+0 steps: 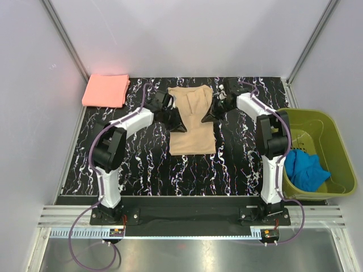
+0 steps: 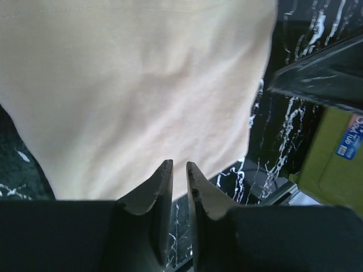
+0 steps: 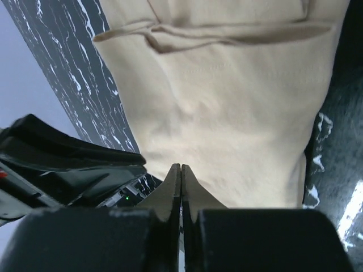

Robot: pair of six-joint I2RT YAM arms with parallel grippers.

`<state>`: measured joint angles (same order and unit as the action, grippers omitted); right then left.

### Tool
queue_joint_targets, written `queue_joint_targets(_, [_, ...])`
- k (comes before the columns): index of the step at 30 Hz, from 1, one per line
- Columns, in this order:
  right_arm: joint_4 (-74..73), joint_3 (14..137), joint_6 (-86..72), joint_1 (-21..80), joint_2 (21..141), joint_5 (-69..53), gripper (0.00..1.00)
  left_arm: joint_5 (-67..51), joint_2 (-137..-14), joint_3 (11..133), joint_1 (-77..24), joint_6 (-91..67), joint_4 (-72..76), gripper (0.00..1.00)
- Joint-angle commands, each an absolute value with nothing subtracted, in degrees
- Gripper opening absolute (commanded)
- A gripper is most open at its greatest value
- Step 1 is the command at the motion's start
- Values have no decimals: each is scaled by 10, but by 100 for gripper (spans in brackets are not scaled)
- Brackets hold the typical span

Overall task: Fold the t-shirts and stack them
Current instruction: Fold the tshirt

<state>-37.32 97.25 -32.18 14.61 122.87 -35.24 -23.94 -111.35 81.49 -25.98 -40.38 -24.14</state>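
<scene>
On black table, creased tan t-shirt; left gripper ajar, right gripper closed.

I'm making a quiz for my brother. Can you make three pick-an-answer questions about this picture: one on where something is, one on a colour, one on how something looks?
1. What colour is the cloth in the basket? A red, B blue, C white.
2. Where is the pink t-shirt? A in the basket, B on the table's far-left corner, C on the floor.
3. How is the pink t-shirt? A folded flat, B spread wide open, C crumpled in a ball.
Answers: 1 B, blue shows inside the rim; 2 B, it lies at that corner; 3 A, it makes a neat rectangle.
</scene>
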Motion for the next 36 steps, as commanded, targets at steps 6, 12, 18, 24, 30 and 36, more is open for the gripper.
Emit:
queue_joint_targets(6, [-377,933,-288,154,1196,-460,0,-272,-1058,738,-260,-397,-196,19])
queue_joint_targets(12, [-355,836,-271,234,1181,-469,0,-275,-1034,651,-261,-429,-173,17])
queue_joint_targets(18, [-335,820,-280,243,1211,-447,0,-253,-1066,642,-263,-385,-189,17])
queue_joint_targets(24, [-359,810,-250,241,1215,-372,0,-218,-1075,638,-271,-352,-193,18])
queue_joint_targets(30, [-362,799,-261,242,1181,-375,0,-196,-995,639,-288,-361,-235,26])
queue_joint_targets(36, [-348,825,-281,256,1185,-410,0,-214,-978,632,-300,-383,-224,31])
